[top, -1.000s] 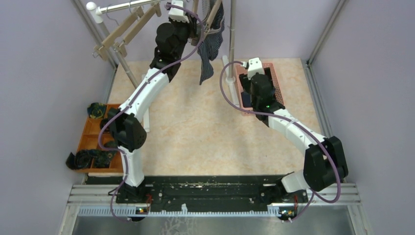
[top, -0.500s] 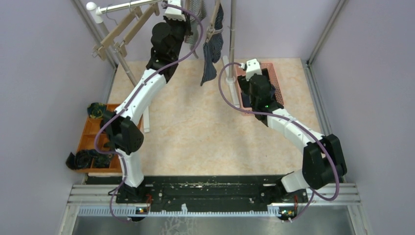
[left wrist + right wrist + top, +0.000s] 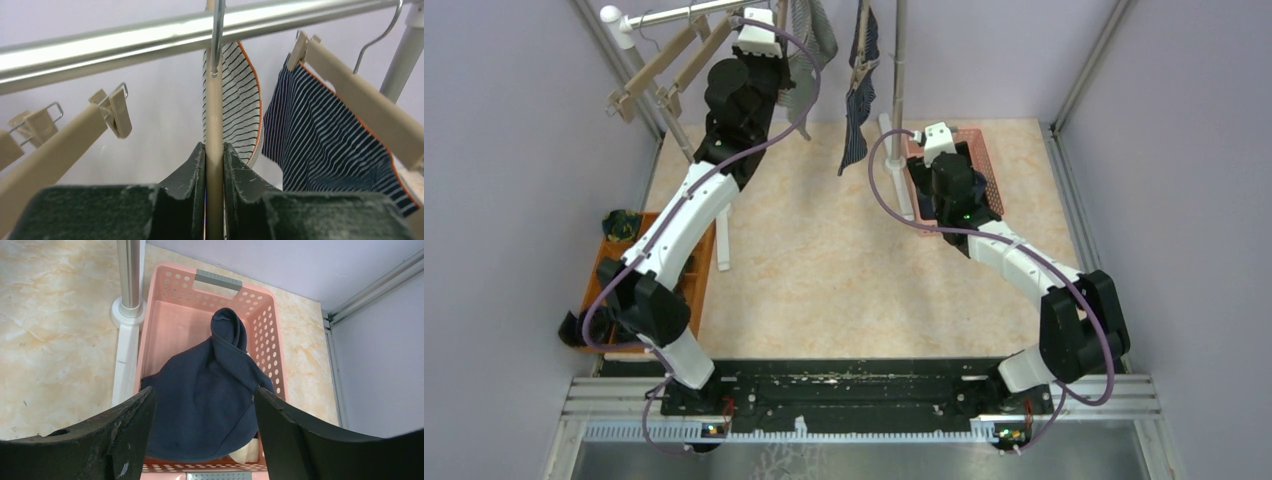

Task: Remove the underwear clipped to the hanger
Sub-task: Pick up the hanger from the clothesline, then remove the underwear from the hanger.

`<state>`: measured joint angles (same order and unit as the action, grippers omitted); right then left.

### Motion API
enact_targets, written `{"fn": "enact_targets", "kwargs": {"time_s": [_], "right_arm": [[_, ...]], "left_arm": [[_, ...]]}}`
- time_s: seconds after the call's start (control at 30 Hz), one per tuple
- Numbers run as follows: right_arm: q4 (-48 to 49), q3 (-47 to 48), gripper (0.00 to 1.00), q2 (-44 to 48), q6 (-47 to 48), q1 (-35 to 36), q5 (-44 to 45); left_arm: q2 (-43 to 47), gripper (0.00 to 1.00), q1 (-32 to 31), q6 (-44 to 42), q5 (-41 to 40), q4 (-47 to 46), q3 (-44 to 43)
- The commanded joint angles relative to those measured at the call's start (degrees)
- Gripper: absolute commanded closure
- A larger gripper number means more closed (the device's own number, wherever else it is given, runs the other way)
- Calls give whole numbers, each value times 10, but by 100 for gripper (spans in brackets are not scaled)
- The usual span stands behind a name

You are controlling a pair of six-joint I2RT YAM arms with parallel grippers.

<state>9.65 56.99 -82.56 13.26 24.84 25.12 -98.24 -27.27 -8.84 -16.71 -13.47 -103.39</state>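
My left gripper [image 3: 214,147] is shut on the beige bar of a hanger [image 3: 214,105] hanging from the metal rail [image 3: 150,37]. The grey-white striped underwear [image 3: 239,110] hangs on that hanger, just behind the jaws. In the top view this gripper [image 3: 774,18] is high at the rail, beside the striped underwear [image 3: 809,40]. The dark-blue pinstriped underwear [image 3: 325,145] hangs clipped to the hanger to the right [image 3: 856,110]. My right gripper [image 3: 204,390] is open and empty above the plain navy underwear [image 3: 210,395], which lies in the pink basket [image 3: 165,315]. A beige edge shows under it.
Two empty clip hangers [image 3: 659,70] hang at the left of the rail. The rack's upright post [image 3: 899,60] stands beside the pink basket [image 3: 989,165]. An orange tray [image 3: 609,265] with dark rolled bundles sits at the left wall.
My left arm has moved left along the rail, taking the hanger with the striped underwear with it. The pinstriped underwear has swung back and hangs narrower. The right arm has hardly moved.
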Motion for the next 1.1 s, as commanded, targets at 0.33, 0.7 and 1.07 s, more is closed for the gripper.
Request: {"fn": "enact_targets", "kwargs": {"time_s": [0.33,0.7,1.07], "right_arm": [[8,42,28,8,-5,-3,-11],[-65,149,22,12,2,-4,-94],[-140,264,22,-7,-29,-42,-271]], "left_arm": [[114,82,-4,-3,-32,143,119],[216,87,-4,-4,53,336,143],[352,90,-5,-29,154,519,151]]}}
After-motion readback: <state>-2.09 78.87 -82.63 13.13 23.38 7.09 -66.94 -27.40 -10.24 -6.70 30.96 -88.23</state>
